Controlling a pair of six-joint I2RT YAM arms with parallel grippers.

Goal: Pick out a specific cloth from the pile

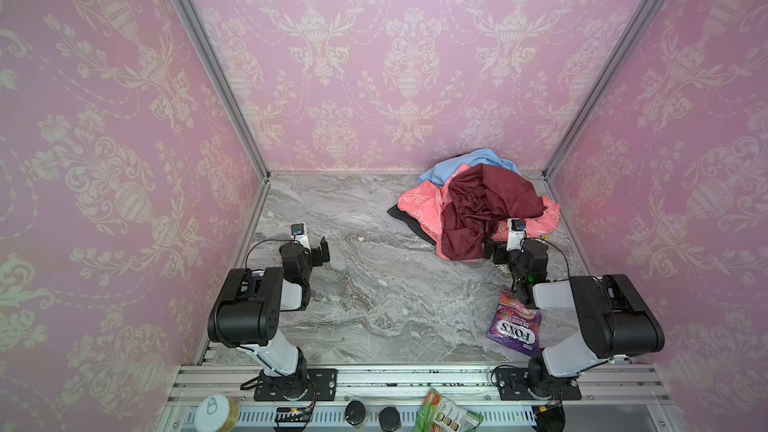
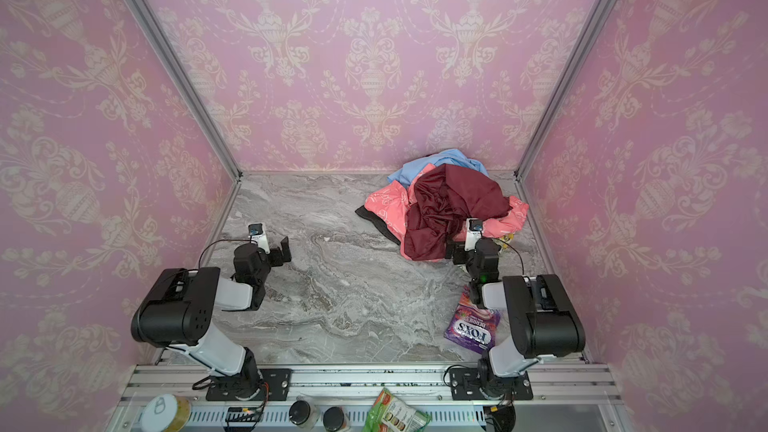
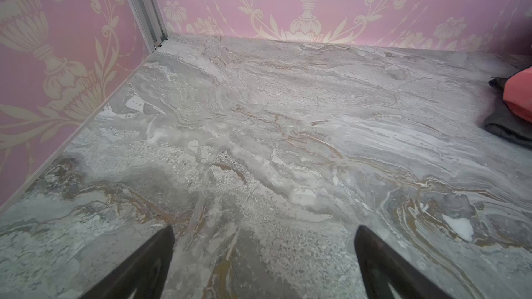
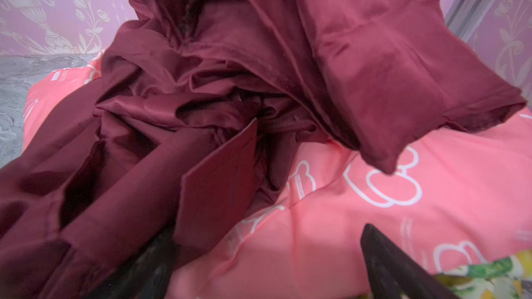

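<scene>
**Two robot arms at a marble table, with a pile of cloths at the back right**

In both top views, a pile (image 1: 478, 218) of cloths sat right of centre on a grey marble table (image 1: 353, 292), near the back wall. A maroon cloth (image 1: 490, 201) lay on top of a coral-pink cloth (image 1: 417, 205), with a light blue cloth (image 1: 469, 162) behind them. The dark grey cloth (image 1: 400, 212) showed only as a thin strip poking out from under the pink one at the pile's left edge. The left gripper (image 1: 322, 250) hung over bare table at centre left, well apart from the pile, its fingers spread wide. The right gripper (image 1: 491, 249) was at the pile's lower edge, against the maroon cloth. A purple sweet bag (image 1: 515, 326) lay at lower right.

The left wrist view showed both fingers wide apart and empty above the marble. The dark grey cloth lay flat under the pink one.

The right wrist view showed the fingers wide apart, gripping nothing. One finger was beside the maroon folds, and a yellow floral cloth (image 4: 489, 280) lay just beside the other.
</scene>
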